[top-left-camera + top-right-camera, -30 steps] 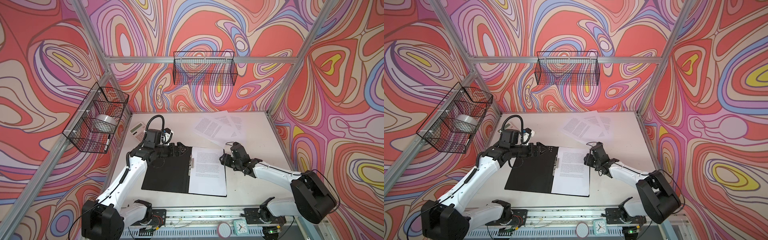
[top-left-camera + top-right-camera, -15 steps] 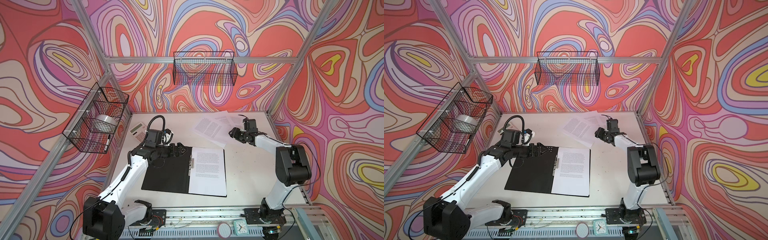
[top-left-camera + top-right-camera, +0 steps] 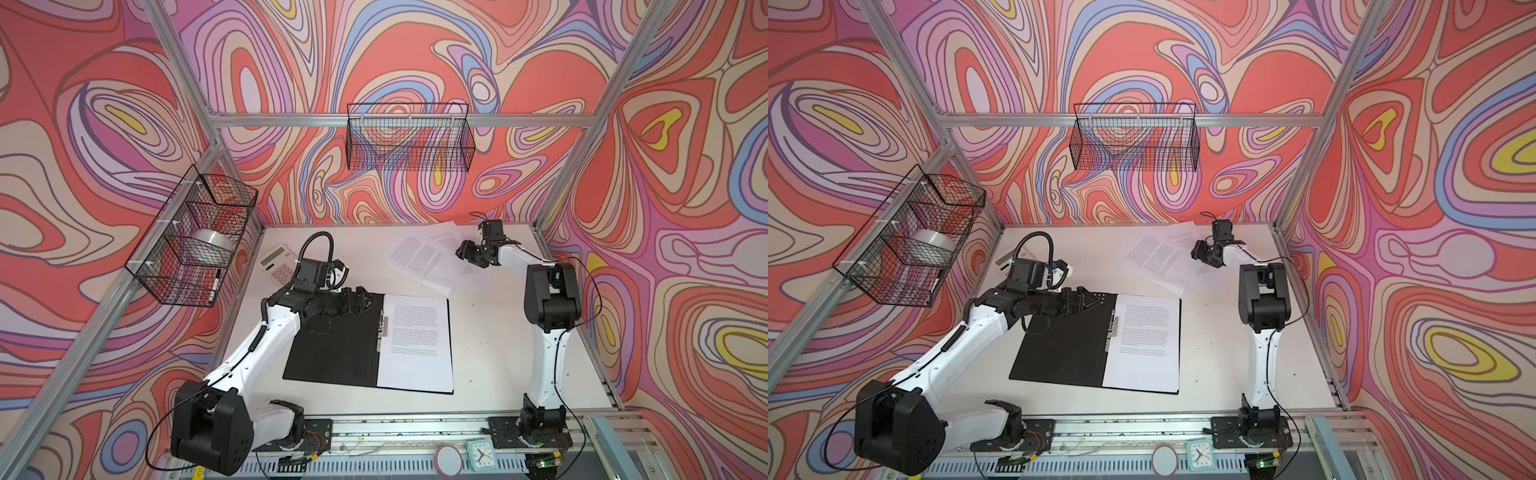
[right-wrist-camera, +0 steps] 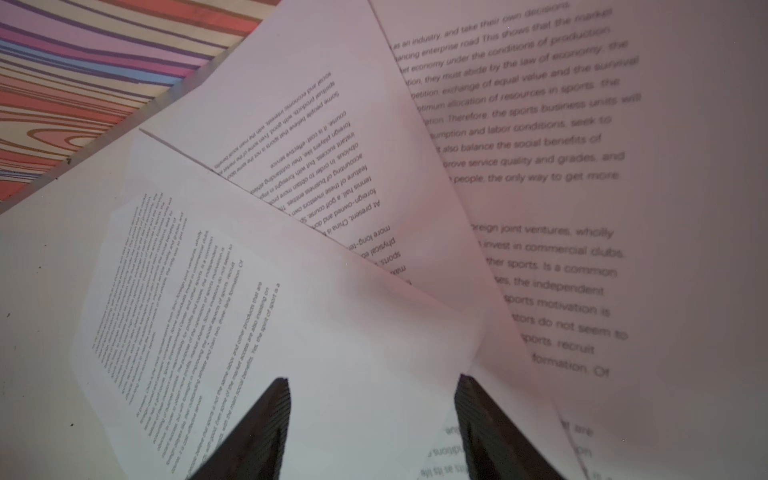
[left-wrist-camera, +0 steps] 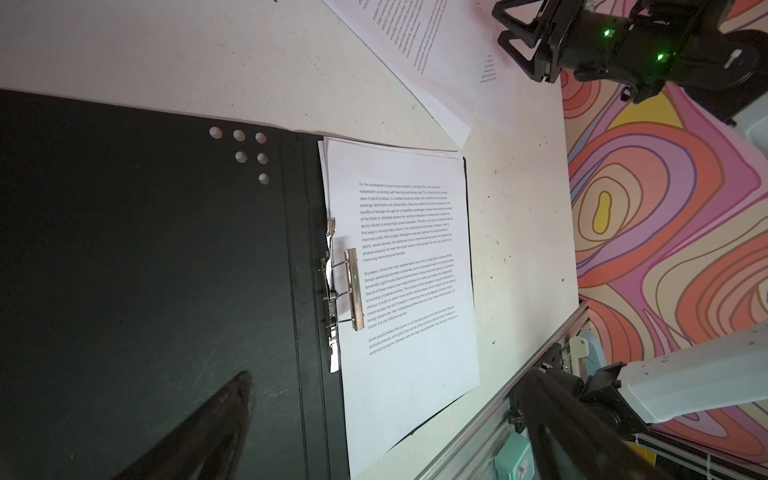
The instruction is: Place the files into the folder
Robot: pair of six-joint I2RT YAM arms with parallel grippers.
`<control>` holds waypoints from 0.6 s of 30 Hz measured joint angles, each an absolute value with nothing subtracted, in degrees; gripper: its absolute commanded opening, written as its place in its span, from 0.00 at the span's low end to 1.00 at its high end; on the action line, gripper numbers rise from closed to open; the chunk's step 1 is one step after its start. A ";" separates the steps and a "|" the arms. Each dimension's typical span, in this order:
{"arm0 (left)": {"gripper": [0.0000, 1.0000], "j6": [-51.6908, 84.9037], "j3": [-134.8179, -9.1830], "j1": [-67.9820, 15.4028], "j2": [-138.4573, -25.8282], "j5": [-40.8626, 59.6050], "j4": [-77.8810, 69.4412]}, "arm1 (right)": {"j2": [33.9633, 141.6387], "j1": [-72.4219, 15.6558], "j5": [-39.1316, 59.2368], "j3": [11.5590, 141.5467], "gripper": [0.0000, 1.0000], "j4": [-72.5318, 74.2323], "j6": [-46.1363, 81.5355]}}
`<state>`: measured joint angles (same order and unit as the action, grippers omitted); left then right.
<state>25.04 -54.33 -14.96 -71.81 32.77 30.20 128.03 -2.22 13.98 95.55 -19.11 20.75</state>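
The left gripper (image 3: pixel 362 300) sat over the 11 o'clock corner of the open folder (image 3: pixel 332 353) at the table's centre, jaws spread fully wide and holding nothing. A few printed sheets (image 3: pixel 419 357) lay on the folder's 3 o'clock leaf. At 1 o'clock from the folder lay the loose files (image 3: pixel 417 257), fanned. The right gripper (image 3: pixel 465 254) was low over them, partly open and pinching none.

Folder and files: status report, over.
Left gripper open over the folder. Right gripper open above loose files, none gripped. Paper already in folder. Nothing blocking.
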 measured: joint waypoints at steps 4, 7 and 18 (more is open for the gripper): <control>1.00 25.04 -54.35 -14.96 -72.05 32.84 30.20 | 130.61 -1.89 14.11 98.32 0.67 -20.97 19.03; 1.00 25.04 -54.35 -14.96 -72.05 32.93 30.20 | 131.46 -1.83 15.29 99.33 0.67 -21.47 18.11; 1.00 27.38 -57.14 -15.07 -76.93 33.87 29.47 | 127.70 -1.89 23.27 91.33 0.65 -16.82 21.50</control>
<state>27.38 -57.14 -15.07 -76.93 33.87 29.47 127.70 -1.89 23.27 91.33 -16.82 21.50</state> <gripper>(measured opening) 0.995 0.649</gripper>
